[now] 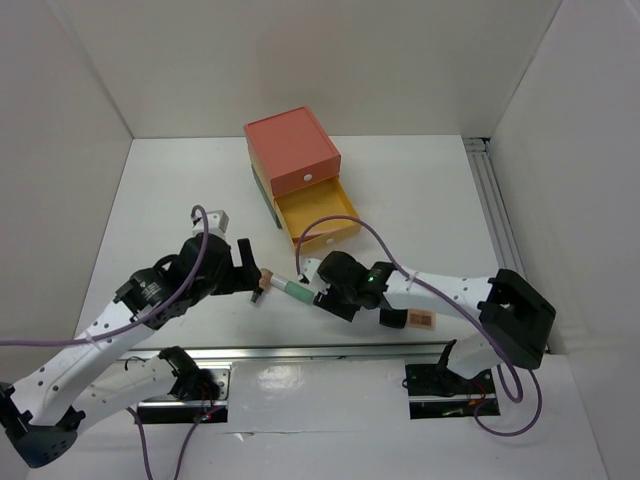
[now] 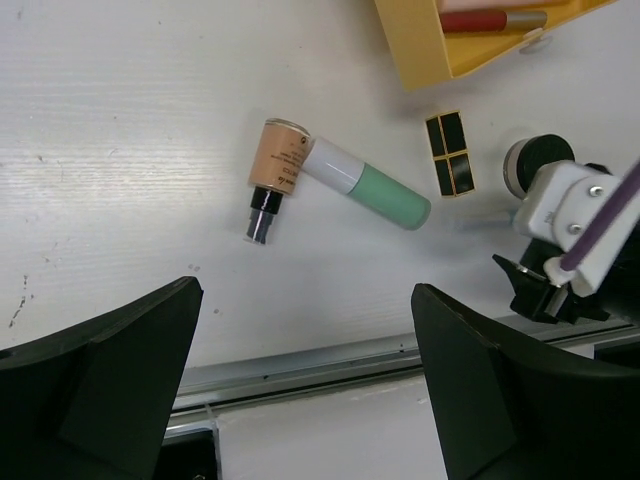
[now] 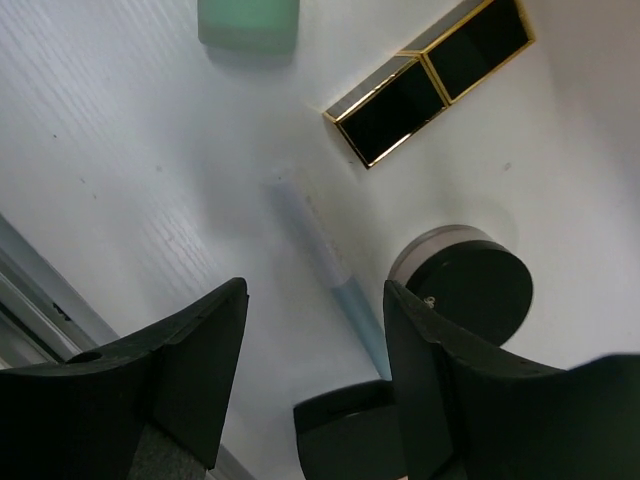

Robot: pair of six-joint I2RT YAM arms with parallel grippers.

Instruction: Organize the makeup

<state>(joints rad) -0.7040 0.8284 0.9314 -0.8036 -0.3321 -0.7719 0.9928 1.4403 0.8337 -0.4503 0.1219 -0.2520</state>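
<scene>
Right wrist view: the right pincer (image 3: 315, 300) stands spread. Its blunt matte-black fingers (image 3: 190, 370) sit astride a thin pale pencil (image 3: 325, 260), with a gap on each side, so neither finger touches it. The pencil lies flat on the white, finely grained table (image 3: 120, 130). Just outside the right-hand finger sits the round black compact (image 3: 470, 290), a flat glossy disc with a silvery rim. Farther ahead lies the eyeshadow palette (image 3: 430, 85), a black slab split into squares by thin gold edging. Ahead on the other side is the smooth rounded end of the mint-green tube (image 3: 248, 22).

In the left wrist view the left pincer (image 2: 305, 290) is spread wide with nothing between its broad black fingers. Ahead of it lies a peach foundation bottle (image 2: 276, 155), a short cylinder whose black neck points back toward the pincer. Its far end touches the tube's white cap. Beyond, to the right, the open yellow drawer (image 2: 420, 60) holds a red cosmetic stick (image 2: 480, 20) with a metallic end.
</scene>
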